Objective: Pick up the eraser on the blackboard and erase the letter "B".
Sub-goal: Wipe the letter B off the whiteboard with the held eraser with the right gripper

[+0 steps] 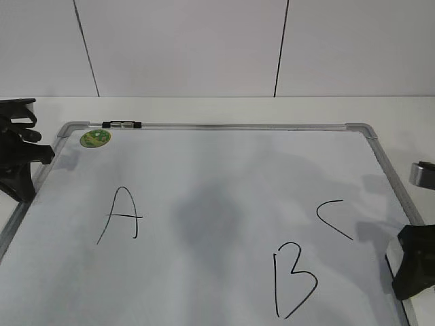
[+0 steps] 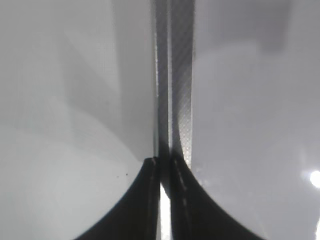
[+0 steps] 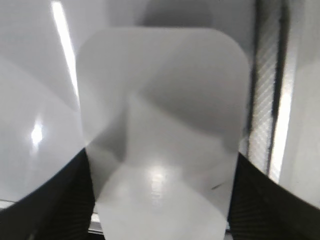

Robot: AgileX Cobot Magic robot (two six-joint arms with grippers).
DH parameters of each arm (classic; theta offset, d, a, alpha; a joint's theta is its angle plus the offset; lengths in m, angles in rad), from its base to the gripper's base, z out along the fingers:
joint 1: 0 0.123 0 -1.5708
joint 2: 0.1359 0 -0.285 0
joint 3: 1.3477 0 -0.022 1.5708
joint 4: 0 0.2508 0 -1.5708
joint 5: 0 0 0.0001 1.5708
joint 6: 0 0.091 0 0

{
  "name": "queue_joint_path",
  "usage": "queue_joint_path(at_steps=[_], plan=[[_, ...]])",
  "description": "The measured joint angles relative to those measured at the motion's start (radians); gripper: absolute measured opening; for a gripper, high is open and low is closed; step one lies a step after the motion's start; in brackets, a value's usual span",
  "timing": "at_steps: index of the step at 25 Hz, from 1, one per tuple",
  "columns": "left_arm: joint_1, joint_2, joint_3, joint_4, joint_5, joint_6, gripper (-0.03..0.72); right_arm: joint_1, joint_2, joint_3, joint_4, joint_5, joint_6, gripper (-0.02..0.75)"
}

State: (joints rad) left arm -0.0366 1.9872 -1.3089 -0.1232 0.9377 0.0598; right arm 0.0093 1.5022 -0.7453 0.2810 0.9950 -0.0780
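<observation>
The blackboard [image 1: 224, 176] is a white board with a silver frame, lying flat. The letter "B" [image 1: 291, 278] is drawn in black at the front, right of the middle. The eraser [image 3: 160, 100], a flat white block with rounded corners, fills the right wrist view between the two dark jaws of my right gripper [image 3: 162, 200], which is shut on its sides. This gripper [image 1: 411, 268] sits at the board's right edge, right of the "B". My left gripper [image 2: 165, 170] is shut and empty over the board's left frame [image 2: 180, 75], seen at the far left [image 1: 17, 156].
A black "A" [image 1: 121, 216] is at the left and a black "C" [image 1: 333, 219] is behind the "B". A green sticker [image 1: 95, 138] and a small black-and-silver clip [image 1: 122, 124] sit at the back left corner. The silver thing off the board's right edge is part of my right arm.
</observation>
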Motion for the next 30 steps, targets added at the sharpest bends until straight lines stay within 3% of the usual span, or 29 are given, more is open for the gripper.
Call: queue_joint_path(at_steps=[6, 13, 23, 30], plan=[[0.000, 0.000, 0.000, -0.002, 0.000, 0.000, 0.017, 0.194, 0.000, -0.009, -0.007, 0.005, 0.043, 0.521], [0.000, 0.000, 0.000, -0.002, 0.000, 0.000, 0.017, 0.387, 0.010, -0.140, -0.161, -0.017, 0.228, 0.521], [0.000, 0.000, 0.000, -0.004, 0.000, 0.000, 0.017, 0.421, 0.223, -0.250, -0.207, -0.023, 0.248, 0.520], [0.000, 0.000, 0.000, -0.002, 0.000, 0.000, 0.017, 0.421, 0.279, -0.310, -0.170, 0.032, 0.201, 0.520]])
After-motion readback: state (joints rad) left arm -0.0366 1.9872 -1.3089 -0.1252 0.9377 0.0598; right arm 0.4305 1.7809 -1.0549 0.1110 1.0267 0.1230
